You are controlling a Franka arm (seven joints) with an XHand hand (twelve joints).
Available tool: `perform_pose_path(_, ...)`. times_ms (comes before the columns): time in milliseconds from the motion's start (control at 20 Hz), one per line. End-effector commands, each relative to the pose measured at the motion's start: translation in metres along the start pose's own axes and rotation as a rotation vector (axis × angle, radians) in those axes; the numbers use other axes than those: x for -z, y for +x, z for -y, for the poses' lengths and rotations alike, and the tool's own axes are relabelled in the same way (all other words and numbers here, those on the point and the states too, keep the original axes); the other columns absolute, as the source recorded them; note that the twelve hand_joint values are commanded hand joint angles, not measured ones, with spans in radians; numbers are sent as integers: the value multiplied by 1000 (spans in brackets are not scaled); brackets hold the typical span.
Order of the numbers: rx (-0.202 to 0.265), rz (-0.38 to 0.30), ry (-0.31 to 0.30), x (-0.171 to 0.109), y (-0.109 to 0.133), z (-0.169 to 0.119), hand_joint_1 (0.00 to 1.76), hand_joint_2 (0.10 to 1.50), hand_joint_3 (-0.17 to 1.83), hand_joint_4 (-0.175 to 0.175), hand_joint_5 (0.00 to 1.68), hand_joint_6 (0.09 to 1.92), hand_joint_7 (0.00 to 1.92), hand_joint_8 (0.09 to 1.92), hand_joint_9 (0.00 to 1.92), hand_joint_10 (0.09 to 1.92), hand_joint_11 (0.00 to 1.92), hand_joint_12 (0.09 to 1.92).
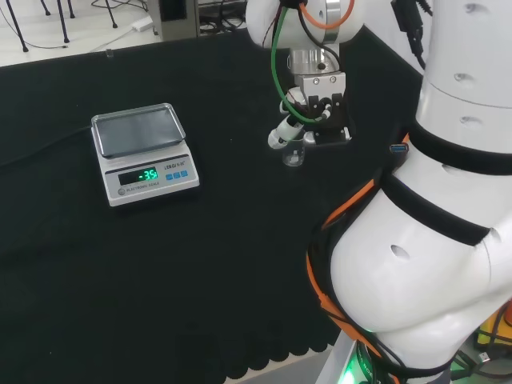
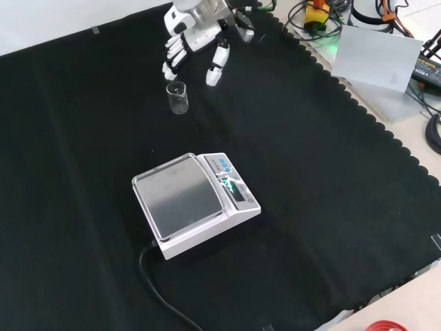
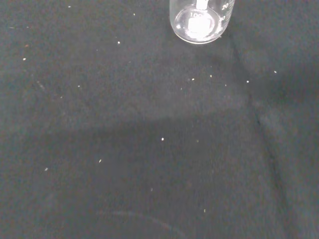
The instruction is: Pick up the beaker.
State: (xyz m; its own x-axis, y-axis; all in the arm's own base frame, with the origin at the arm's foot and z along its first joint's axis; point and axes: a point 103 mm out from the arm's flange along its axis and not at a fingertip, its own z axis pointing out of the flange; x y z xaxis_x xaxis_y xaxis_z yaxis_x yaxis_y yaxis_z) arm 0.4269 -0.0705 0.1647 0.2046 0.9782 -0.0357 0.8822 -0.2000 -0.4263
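The beaker (image 2: 177, 96), a small clear glass vessel, stands upright on the black cloth of the worktop (image 2: 310, 207), and nothing is visible inside it. In the front view the hand (image 2: 196, 48) hangs just above and behind the beaker, at the top of the picture, with its fingers (image 2: 174, 58) pointing downward and only slightly bent and its thumb (image 2: 218, 65) set apart to the right; it holds nothing, and the beaker stands free below the fingertips. In the head view the hand (image 1: 308, 112) appears beneath the arm's wrist, with the beaker (image 1: 294, 152) directly under one white finger (image 1: 284, 132). In the wrist view the beaker (image 3: 201, 20) is seen from above, its round base and printed graduation marks visible against the cloth. An electronic scale (image 2: 193, 203) with a steel pan and lit green display stands on the worktop well apart from the beaker, nearer the camera in the front view, and a black cable (image 2: 162, 293) runs from it.
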Motion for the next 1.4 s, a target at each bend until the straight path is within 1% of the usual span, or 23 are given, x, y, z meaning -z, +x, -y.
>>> perform_pose_path(50, -15, 20, 34, 7, -7, -31, 688, 961, -175, -15, 253, 88, 44, 605, 180, 811, 48, 1448)
perform_pose_path(200, -22, 15, 40, 8, -18, -40, 694, 953, -175, -15, 246, 87, 32, 600, 171, 807, 50, 1447)
perform_pose_path(350, -34, 16, 67, -1, -24, -44, 698, 950, -175, -15, 245, 87, 28, 599, 172, 808, 50, 1445)
perform_pose_path(800, -41, 4, 115, -22, -29, -50, 717, 954, -175, -17, 256, 87, 36, 603, 186, 809, 61, 1442)
perform_pose_path(1150, -30, 10, 124, -33, -24, -51, 724, 952, -175, -17, 261, 87, 39, 604, 198, 809, 71, 1439)
perform_pose_path(1400, -21, 28, 111, -33, -16, -57, 763, 954, -175, -18, 284, 87, 67, 613, 318, 788, 174, 1403)
